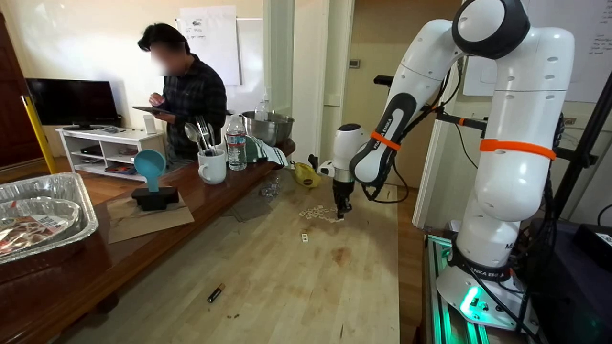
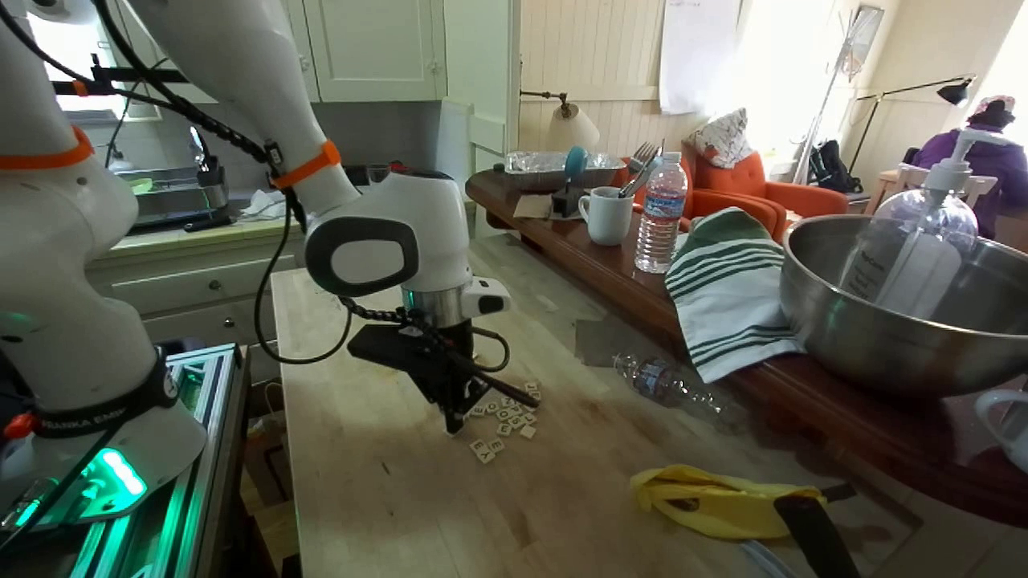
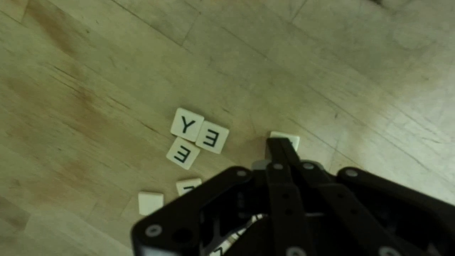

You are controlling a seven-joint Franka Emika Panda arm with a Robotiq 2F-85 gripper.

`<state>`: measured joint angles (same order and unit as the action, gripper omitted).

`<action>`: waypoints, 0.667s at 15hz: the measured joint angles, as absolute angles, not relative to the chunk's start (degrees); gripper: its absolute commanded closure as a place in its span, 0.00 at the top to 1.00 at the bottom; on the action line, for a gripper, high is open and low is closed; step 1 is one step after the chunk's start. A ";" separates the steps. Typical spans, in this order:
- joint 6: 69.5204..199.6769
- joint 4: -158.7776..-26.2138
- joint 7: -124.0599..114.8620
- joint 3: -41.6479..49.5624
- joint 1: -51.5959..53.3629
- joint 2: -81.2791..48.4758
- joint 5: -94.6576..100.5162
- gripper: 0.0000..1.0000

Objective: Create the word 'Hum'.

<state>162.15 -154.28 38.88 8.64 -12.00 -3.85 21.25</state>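
Note:
The letter pieces are small, flat, pale square tiles with dark letters. A loose cluster of several tiles (image 1: 315, 211) lies on the table beside the gripper; the cluster also shows in an exterior view (image 2: 510, 413). In the wrist view a Y tile (image 3: 187, 124) touches two E tiles (image 3: 212, 137). My gripper (image 3: 282, 140) points down with its fingers together, at table height. Its tips cover most of one tile (image 3: 294, 139), whose letter is hidden. A small pale patch with dark marks, seemingly H, (image 1: 305, 237) lies apart from the cluster.
A battery (image 1: 216, 293) lies on the table (image 1: 287, 286). A yellow bag (image 2: 723, 502) and a clear plastic bottle (image 2: 666, 381) lie at the far part. A raised dark wooden counter (image 1: 191, 210) runs along one side, bearing a mug (image 1: 212, 167) and a metal bowl (image 2: 907, 321).

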 measured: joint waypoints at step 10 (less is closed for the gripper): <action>160.01 -153.31 39.61 4.05 -7.11 -4.07 20.22 0.00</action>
<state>160.01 -153.31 39.61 4.05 -7.11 -4.07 20.22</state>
